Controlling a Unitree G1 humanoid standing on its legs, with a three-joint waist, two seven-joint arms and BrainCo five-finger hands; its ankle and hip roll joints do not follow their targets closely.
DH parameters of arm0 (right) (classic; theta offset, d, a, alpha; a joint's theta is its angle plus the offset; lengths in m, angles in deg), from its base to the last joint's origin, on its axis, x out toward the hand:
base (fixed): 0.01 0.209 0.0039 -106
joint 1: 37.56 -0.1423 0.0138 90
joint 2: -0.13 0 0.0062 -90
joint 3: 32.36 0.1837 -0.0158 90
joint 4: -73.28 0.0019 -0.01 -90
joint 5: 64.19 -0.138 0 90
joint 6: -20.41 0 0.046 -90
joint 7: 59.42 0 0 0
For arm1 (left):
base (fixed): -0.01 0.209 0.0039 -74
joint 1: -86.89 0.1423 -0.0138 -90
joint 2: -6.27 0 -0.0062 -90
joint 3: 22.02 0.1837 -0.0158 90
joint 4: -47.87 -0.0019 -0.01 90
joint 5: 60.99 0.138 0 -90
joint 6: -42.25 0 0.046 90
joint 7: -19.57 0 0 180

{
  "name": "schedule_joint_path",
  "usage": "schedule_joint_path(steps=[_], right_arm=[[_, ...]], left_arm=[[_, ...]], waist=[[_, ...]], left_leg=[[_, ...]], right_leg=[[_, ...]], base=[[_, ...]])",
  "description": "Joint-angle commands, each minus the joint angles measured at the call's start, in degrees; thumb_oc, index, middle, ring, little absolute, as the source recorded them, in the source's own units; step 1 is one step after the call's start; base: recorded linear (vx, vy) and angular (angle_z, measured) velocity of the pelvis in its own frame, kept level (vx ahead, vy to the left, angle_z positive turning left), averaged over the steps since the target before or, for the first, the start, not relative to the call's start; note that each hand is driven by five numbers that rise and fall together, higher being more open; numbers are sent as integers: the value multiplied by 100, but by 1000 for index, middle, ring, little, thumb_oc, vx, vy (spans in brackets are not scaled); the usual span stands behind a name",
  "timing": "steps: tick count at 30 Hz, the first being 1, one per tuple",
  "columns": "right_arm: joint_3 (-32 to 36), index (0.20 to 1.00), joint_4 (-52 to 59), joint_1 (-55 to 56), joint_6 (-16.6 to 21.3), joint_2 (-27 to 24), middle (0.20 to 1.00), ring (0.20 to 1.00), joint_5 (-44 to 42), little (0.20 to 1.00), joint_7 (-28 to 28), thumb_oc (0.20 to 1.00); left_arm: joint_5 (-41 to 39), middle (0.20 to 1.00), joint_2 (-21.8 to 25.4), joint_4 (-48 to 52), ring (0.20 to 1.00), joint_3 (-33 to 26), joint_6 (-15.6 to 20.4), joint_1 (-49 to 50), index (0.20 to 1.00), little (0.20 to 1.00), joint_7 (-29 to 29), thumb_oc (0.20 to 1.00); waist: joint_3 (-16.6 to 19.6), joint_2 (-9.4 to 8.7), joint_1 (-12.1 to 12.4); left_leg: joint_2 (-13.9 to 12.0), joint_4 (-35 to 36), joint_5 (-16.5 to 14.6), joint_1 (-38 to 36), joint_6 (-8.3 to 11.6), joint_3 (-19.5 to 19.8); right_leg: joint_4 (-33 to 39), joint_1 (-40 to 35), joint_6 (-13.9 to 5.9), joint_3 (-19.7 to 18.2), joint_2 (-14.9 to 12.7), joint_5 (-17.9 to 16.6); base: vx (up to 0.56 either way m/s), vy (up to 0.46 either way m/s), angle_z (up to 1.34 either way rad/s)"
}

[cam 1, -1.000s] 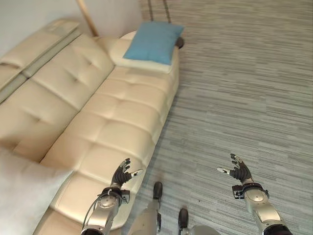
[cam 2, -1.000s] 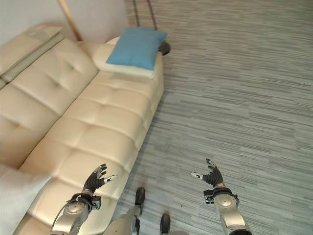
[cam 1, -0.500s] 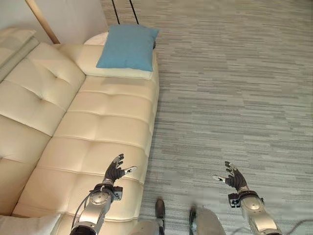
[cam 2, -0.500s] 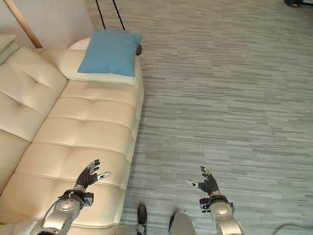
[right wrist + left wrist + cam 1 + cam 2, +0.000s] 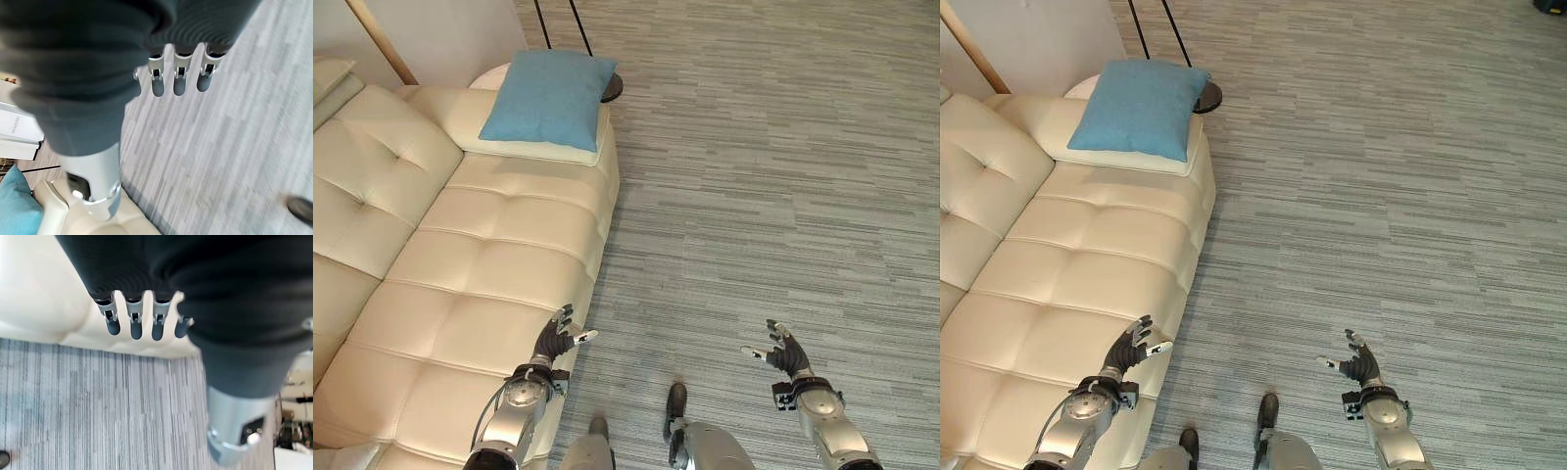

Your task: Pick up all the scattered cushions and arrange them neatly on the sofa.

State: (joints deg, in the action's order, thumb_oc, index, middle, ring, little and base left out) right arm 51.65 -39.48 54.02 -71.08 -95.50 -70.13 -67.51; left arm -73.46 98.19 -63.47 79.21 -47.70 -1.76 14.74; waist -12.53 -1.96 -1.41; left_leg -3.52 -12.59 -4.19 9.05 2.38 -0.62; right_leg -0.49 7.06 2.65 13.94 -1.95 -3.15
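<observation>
A blue cushion (image 5: 546,96) lies flat on the cream sofa's (image 5: 480,264) far armrest end. A white cushion's corner (image 5: 335,456) peeks in at the sofa's near left. My left hand (image 5: 554,342) hovers over the seat's front edge, open and empty, fingers (image 5: 135,323) straight. Out over the striped floor, my right hand (image 5: 786,352) is open too, holding nothing, fingers (image 5: 178,81) relaxed. The blue cushion's edge (image 5: 13,203) also shows in the right wrist view, beyond the sofa arm.
A floor lamp's thin black legs (image 5: 560,24) and round base (image 5: 610,89) stand just behind the blue cushion. A slanted wooden pole (image 5: 382,41) leans at the wall. Grey striped carpet (image 5: 773,186) spreads wide to the right of the sofa.
The camera has swung right: the sofa has slid leftward in view and more carpet shows. Both hands stay open and empty, in about the same pose.
</observation>
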Motion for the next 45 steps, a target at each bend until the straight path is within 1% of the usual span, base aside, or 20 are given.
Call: schedule_joint_path(steps=[1,5,7,9,11,13,15,17,18,19,20,24,25,26,29,31,35,38,41,45], right_arm=[[77,1000,231,104,316,-158,1000,1000,-222,1000,-44,1000],[56,1000,162,77,296,-202,1000,1000,-190,1000,-118,1000],[18,1000,125,28,259,-200,1000,1000,-157,1000,-187,1000],[-19,1000,137,77,258,-175,1000,1000,-60,1000,-127,1000],[-36,1000,132,105,197,-115,1000,1000,51,1000,-39,1000],[-75,1000,121,138,164,17,1000,1000,68,1000,64,1000],[-87,1000,79,165,134,123,1000,1000,75,1000,139,1000],[-56,1000,57,209,107,175,1000,1000,101,1000,172,1000],[-56,1000,59,212,106,175,1000,1000,102,1000,172,1000],[-43,1000,60,254,86,216,1000,1000,137,1000,203,1000],[-24,1000,62,249,91,221,1000,1000,144,1000,208,1000],[34,1000,125,194,120,164,1000,1000,82,1000,160,1000],[30,1000,122,188,123,160,1000,1000,64,1000,141,1000],[39,1000,116,168,123,160,1000,1000,44,1000,84,1000],[43,1000,95,169,119,138,1000,1000,103,1000,96,1000],[29,1000,45,187,165,135,1000,1000,81,1000,98,1000],[11,1000,62,217,192,24,1000,1000,2,1000,155,1000],[5,1000,126,209,195,-69,1000,1000,-71,1000,168,1000],[44,1000,136,220,217,-127,1000,1000,-84,1000,160,1000],[56,1000,105,200,207,-192,1000,1000,-76,1000,130,1000]], left_arm=[[2,1000,110,99,1000,-127,205,-140,1000,1000,-66,1000],[112,1000,174,82,1000,-101,195,-172,1000,1000,-81,1000],[156,1000,236,121,1000,-115,221,-247,1000,1000,-121,1000],[187,1000,264,201,1000,-180,255,-206,1000,1000,-133,1000],[202,1000,303,218,1000,-225,243,-155,1000,1000,-113,1000],[202,1000,370,236,1000,-299,199,-41,1000,1000,-69,1000],[146,1000,415,229,1000,-351,153,66,1000,1000,-37,1000],[148,1000,476,250,1000,-358,128,202,1000,1000,32,1000],[148,1000,476,250,1000,-357,128,204,1000,1000,33,1000],[187,1000,502,304,1000,-336,110,250,1000,1000,89,1000],[181,1000,497,335,1000,-325,113,241,1000,1000,108,1000],[151,1000,473,426,1000,-236,142,148,1000,1000,159,1000],[137,1000,451,419,1000,-213,141,109,1000,1000,145,1000],[156,1000,401,412,1000,-186,189,-52,1000,1000,109,1000],[209,1000,418,451,1000,-120,249,-182,1000,1000,154,1000],[191,1000,395,441,1000,-97,264,-179,1000,1000,154,1000],[36,1000,355,463,1000,-106,235,-139,1000,1000,158,1000],[-72,1000,291,405,1000,-114,227,-104,1000,1000,123,1000],[-81,1000,238,417,1000,-88,207,-76,1000,1000,162,1000],[-47,1000,230,372,1000,-57,162,-65,1000,1000,173,1000]], waist=[[159,28,35],[105,47,162],[39,45,308],[145,79,381],[275,21,363],[339,-136,424],[335,-230,455],[285,-180,408],[286,-185,413],[270,-118,369],[244,-56,339],[133,45,171],[100,33,131],[21,-5,8],[53,-31,-114],[177,-35,-148],[356,32,-184],[390,89,-136],[388,61,-84],[254,9,55]], left_leg=[[176,363,-7,-62,68,-39],[144,672,556,491,134,-130],[165,918,699,838,152,-240],[150,1239,847,659,153,-125],[202,1036,804,630,63,-153],[264,808,614,559,-63,-225],[310,742,393,395,-235,-304],[322,832,248,109,-387,-431],[328,838,250,106,-390,-438],[326,976,196,-135,-429,-473],[304,1081,184,-265,-423,-477],[365,1309,65,-647,-359,-398],[397,1321,18,-731,-344,-373],[454,1345,-154,-1023,-256,-259],[471,1372,-342,-1255,-204,-122],[447,1363,-463,-1434,-167,-68],[227,933,-713,-1538,-5,-45],[145,323,-384,-1299,125,-11],[133,516,-330,-951,90,-96],[141,621,154,-183,104,-202]], right_leg=[[-328,-333,-672,-222,-248,888],[-174,-667,-683,-289,-206,1025],[-85,-859,-676,-353,-156,1093],[-28,-1042,-760,-460,-122,1191],[-174,-1165,-810,-547,-274,1335],[-520,-1126,-892,-652,-402,1383],[-1288,-852,-1089,-667,-505,1169],[-2172,-438,-1302,-557,-690,694],[-2192,-427,-1306,-566,-698,702],[-2486,-159,-1300,-446,-773,512],[-2507,42,-1222,-357,-769,519],[-1539,372,-1071,-162,-600,653],[-1209,452,-1073,-175,-533,566],[-220,705,-1205,-41,-449,155],[54,758,-1261,-251,-391,-21],[33,641,-1166,-335,-350,-115],[-84,394,-987,-243,-249,27],[18,65,-840,-189,-131,276],[71,-156,-812,-138,-196,476],[124,-497,-767,-164,-228,661]], base=[[153,37,4],[212,75,-10],[239,104,-7],[366,161,-44],[466,233,-58],[396,200,-35],[302,162,-17],[227,154,3],[282,156,1],[228,107,7],[302,118,-1],[236,-5,8],[448,-178,31],[452,-196,14],[352,-176,37],[336,-153,54],[316,-176,28],[276,-129,9],[181,-7,4],[170,8,5]])
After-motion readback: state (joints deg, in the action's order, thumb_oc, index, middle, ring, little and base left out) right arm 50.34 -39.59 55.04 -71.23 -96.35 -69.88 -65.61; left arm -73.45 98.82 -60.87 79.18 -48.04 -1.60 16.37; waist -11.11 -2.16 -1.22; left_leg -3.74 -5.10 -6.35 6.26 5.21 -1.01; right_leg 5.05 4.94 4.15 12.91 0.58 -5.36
